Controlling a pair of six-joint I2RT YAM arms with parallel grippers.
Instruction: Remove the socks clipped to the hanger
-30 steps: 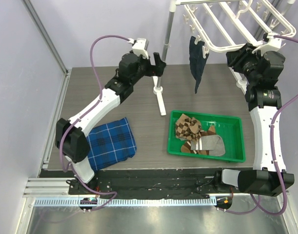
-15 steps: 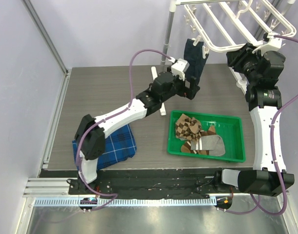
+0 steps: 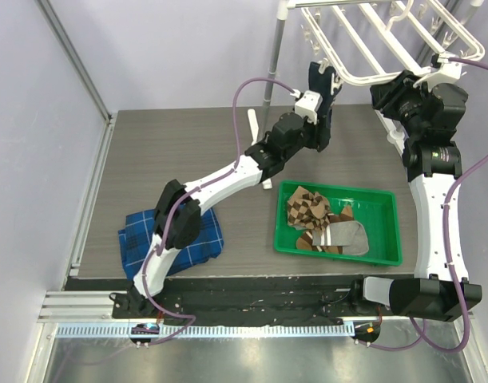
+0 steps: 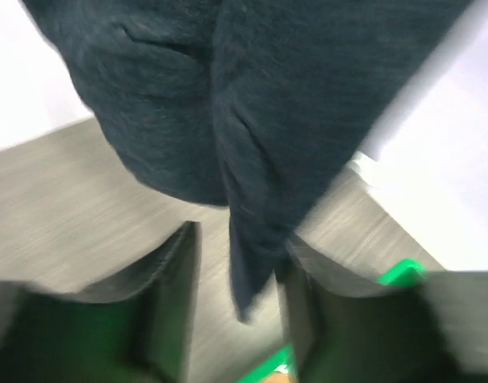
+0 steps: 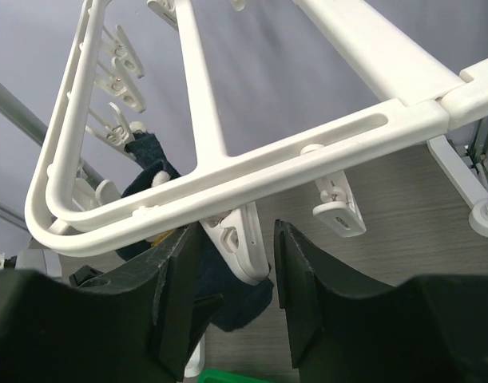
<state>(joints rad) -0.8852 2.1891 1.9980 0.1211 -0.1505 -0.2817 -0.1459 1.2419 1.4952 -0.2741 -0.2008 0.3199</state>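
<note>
**Socks: one plain dark navy sock (image 3: 318, 80) clipped to the white plastic rectangular drying hanger (image 5: 251, 171), three more in the tray**

At the far left of the dark wood-grain table (image 3: 188, 152) lies a folded blue plaid cloth (image 3: 140, 235), partly hidden under the left arm. That arm extends across the table, past the upright metal pole (image 3: 274, 56), to the lower part of the navy sock.

In the blurred wrist view the left gripper (image 4: 240, 247) has its jaws apart, with the sock's tip hanging into the gap between them. Bare table shows between the fabric and one finger. The other finger sits close against the sock, and I cannot tell whether it touches. The jaws are not pinched on the fabric. The sock's top hangs from a clip at the hanger's near left corner.

Lower and to the right, a green plastic tray (image 3: 280, 223) holds a loose heap of socks that touch one another:
- a brown argyle diamond-patterned sock (image 3: 305, 206)
- a brown sock with cream stripes (image 3: 315, 241)
- a grey sock with white bands (image 3: 351, 235)

Farther right, the hanger's frame stands high above the table's back corner. The right gripper (image 5: 236, 267) is raised to the frame's near bar, jaws open. One finger stands on each side of a small white dangling clip (image 5: 242, 239), not closed on it and holding nothing. The navy sock shows behind that clip.
</note>
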